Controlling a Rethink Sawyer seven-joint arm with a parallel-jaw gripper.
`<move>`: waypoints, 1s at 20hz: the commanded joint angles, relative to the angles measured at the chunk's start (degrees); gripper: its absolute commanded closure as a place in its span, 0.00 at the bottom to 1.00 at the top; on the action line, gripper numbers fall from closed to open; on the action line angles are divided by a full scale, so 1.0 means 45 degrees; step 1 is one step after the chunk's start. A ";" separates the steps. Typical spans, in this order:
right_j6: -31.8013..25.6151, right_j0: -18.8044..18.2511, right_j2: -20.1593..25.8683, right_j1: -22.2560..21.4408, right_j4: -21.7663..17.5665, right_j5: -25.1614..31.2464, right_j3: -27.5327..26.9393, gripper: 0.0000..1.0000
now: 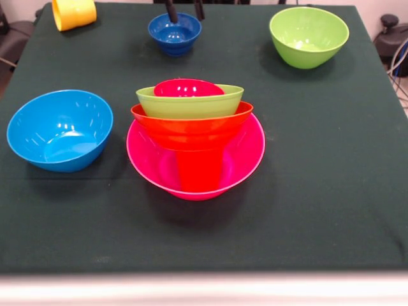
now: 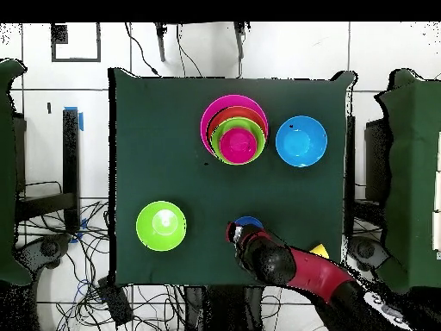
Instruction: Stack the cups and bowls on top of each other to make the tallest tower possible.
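Observation:
The tower stands mid-table: a wide pink bowl (image 1: 245, 159) holds a red cup (image 1: 199, 171), with an orange bowl (image 1: 191, 127), a lime green bowl (image 1: 190, 102) and a small red bowl (image 1: 188, 88) piled on it; from overhead it shows at the table's top (image 2: 234, 129). A small dark blue bowl (image 1: 174, 35) sits at the far edge. My gripper (image 1: 185, 16) hangs right over it, open and empty, one finger over the bowl's inside and one by its right rim. Overhead, the gripper (image 2: 234, 231) covers part of that bowl (image 2: 251, 222).
A light blue bowl (image 1: 60, 129) stands left of the tower. A second lime green bowl (image 1: 308, 36) stands at the far right. A yellow cup (image 1: 74, 13) lies on its side at the far left corner. The table's near edge (image 1: 204, 271) runs along the bottom.

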 commanded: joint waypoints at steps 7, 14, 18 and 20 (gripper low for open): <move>0.2167 0.0990 0.0210 0.0867 0.0177 -0.0165 -0.0077 0.00; 0.2458 0.1434 -0.0147 0.1554 0.0125 -0.1059 -0.0408 0.00; 0.2584 0.2027 -0.0698 0.1491 0.0207 -0.1256 -0.0444 0.00; 0.2548 0.2363 -0.1114 0.1571 0.0217 -0.1308 -0.0678 0.00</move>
